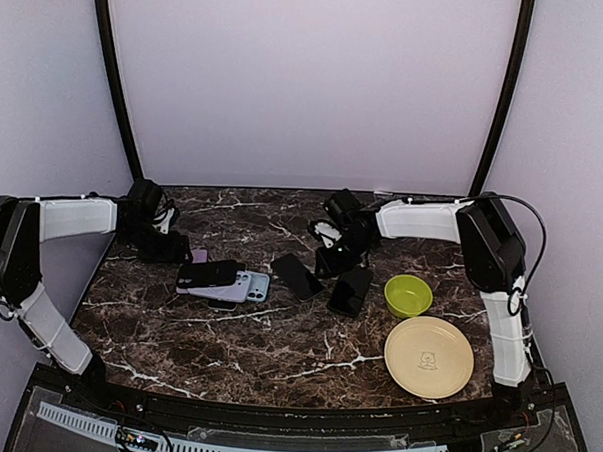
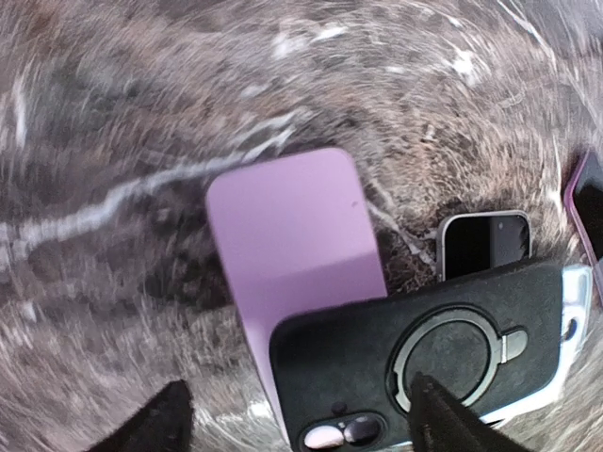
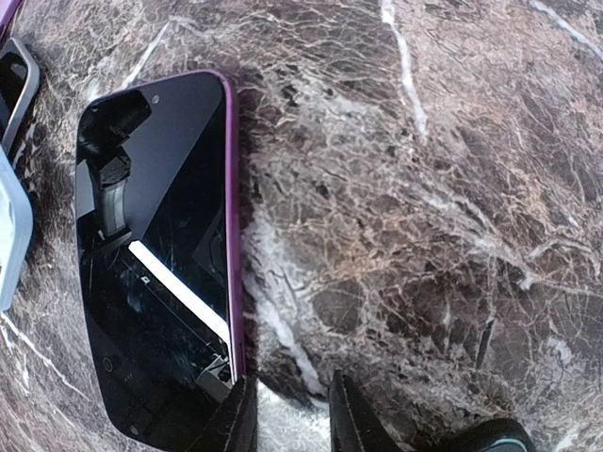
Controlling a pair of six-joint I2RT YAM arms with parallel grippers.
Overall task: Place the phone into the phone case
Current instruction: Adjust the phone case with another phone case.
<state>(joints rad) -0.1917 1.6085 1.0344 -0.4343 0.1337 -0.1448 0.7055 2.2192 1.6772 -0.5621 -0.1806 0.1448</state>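
Observation:
A dark-screened phone [image 3: 155,254] with a purple rim lies face up on the marble; it also shows mid-table [image 1: 297,276]. My right gripper [image 3: 290,421] hovers just beside its right edge, jaws narrowly open with only marble between them. To the left, a black phone case [image 2: 424,367] with a ring holder lies partly over a flat lilac slab [image 2: 292,235], with camera lenses showing in its cutout. My left gripper [image 2: 297,426] is wide open above them, one fingertip [image 2: 443,414] over the ring. Whether the lilac slab is a case or a phone, I cannot tell.
A silver-edged phone [image 2: 485,243] lies beside the black case. Another black phone [image 1: 351,290] lies right of centre. A green bowl [image 1: 409,295] and a yellow plate [image 1: 429,357] sit at the right. Both arms reach in from the sides of the marble table [image 1: 276,345].

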